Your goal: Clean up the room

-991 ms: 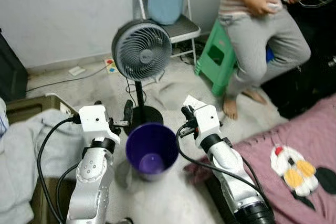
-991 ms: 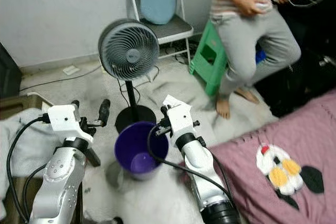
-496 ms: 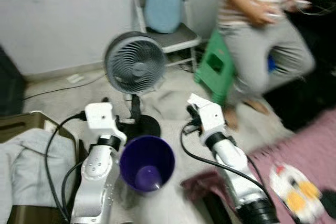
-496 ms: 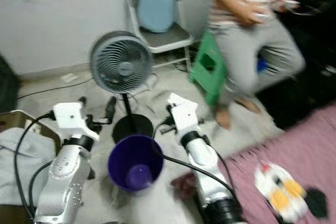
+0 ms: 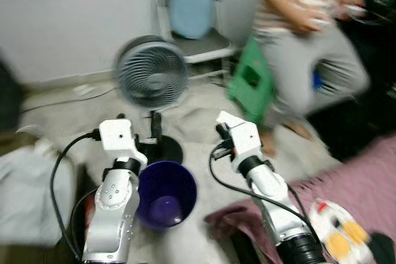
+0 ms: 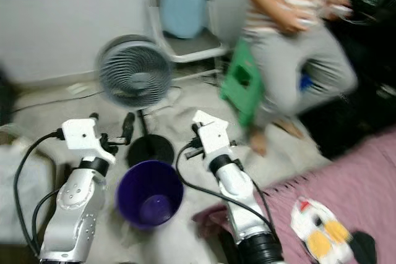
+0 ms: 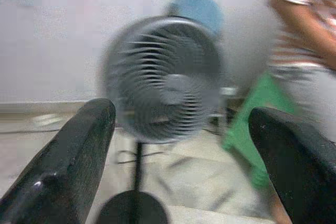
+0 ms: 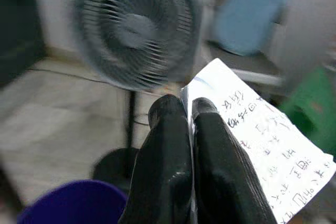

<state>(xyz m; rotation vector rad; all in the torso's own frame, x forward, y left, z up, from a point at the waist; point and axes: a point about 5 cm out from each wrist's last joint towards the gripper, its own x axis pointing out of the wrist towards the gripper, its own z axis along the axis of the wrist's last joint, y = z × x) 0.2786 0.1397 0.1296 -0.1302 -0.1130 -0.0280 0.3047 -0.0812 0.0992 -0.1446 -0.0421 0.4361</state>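
A purple bin stands open on the floor between my two arms, with nothing visible inside. My right gripper is raised beside and above the bin's rim, shut on a white paper slip with handwriting on it; the slip sticks out past the fingertips. My left gripper is held up on the bin's other side, open and holding nothing, its two black fingers wide apart and facing the fan.
A grey standing fan is just beyond the bin. Behind it are a folding chair and a green stool, with a person beside them. A pink blanket lies at right, pale cloth at left.
The whole picture has shifted and blurred, so the camera moved. The right gripper still holds the paper and the left stays open.
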